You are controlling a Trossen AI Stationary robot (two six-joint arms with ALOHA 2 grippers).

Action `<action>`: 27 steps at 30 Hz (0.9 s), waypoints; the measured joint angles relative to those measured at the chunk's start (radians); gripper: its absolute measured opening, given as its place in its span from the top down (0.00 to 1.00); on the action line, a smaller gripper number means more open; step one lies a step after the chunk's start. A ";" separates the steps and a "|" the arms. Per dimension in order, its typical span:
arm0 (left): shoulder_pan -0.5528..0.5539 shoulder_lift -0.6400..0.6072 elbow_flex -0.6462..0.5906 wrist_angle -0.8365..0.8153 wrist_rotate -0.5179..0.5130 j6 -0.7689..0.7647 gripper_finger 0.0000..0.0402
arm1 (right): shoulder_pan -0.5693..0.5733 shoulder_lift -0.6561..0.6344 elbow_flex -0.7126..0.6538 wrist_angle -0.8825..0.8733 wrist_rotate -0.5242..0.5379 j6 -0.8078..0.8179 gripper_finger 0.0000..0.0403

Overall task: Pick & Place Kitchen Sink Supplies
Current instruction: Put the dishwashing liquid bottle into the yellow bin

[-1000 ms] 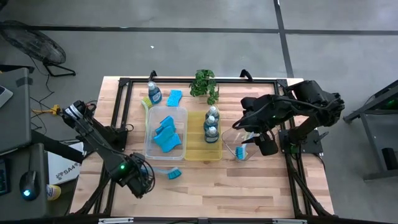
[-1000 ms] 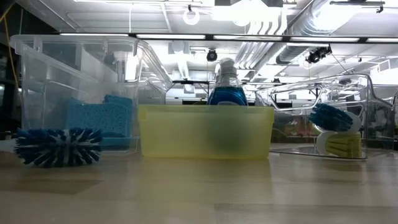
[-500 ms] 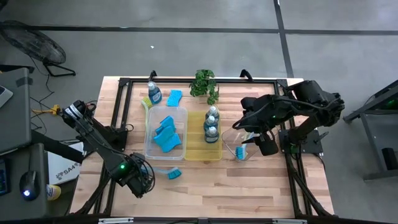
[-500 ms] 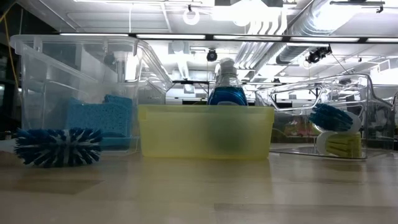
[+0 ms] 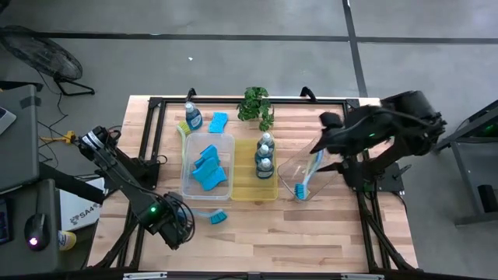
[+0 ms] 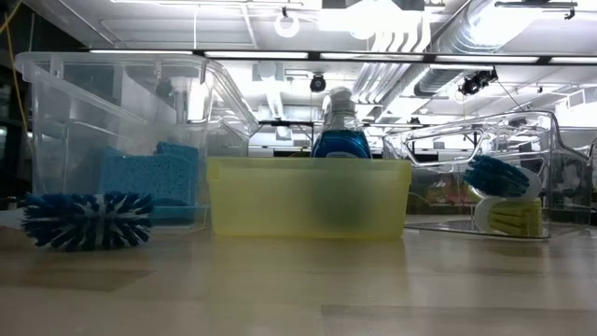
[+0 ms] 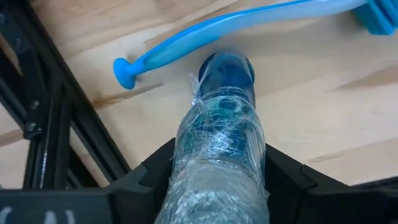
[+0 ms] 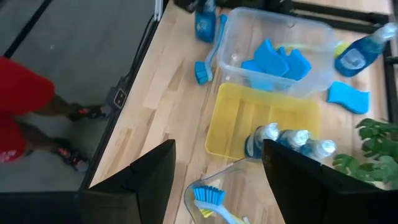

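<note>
Soap bottle, wrapped in crinkled clear film, was clamped in the left gripper at the near left corner of the table. Just ahead of that gripper lay a loose blue brush, its handle end almost touching the bottle's tip.

Sorting appeared roughly half done. Blue sponges sat in the clear tray, bottles stood in the yellow tray, and a brush rested in the second clear tray below the right gripper, whose fingers stood apart and held nothing. Still unplaced, by the look of it: the held bottle, the loose brush, and a far bottle and sponge.

Both wrist views showed the grip. The low view showed neither gripper. The right wrist view alone showed a person in red beside the table.
</note>
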 joint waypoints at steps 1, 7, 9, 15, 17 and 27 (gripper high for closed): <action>0.000 0.000 0.000 0.007 0.000 0.002 0.59 | 0.000 -0.013 0.000 0.000 0.009 0.006 0.42; 0.000 -0.018 0.003 0.094 -0.024 0.046 0.59 | 0.000 -0.089 0.000 0.003 0.047 0.032 0.42; 0.000 -0.022 0.018 0.102 -0.046 0.051 0.59 | 0.000 -0.110 0.000 0.003 0.064 0.039 0.42; 0.001 -0.026 0.119 0.087 -0.137 0.109 0.59 | 0.000 -0.160 0.000 0.004 0.103 0.039 0.42; 0.001 -0.026 0.159 0.088 -0.170 0.133 0.59 | 0.000 -0.170 0.000 0.002 0.123 0.039 0.42; 0.029 -0.026 0.352 0.090 -0.342 0.293 0.59 | 0.000 -0.181 0.000 0.001 0.126 0.004 0.42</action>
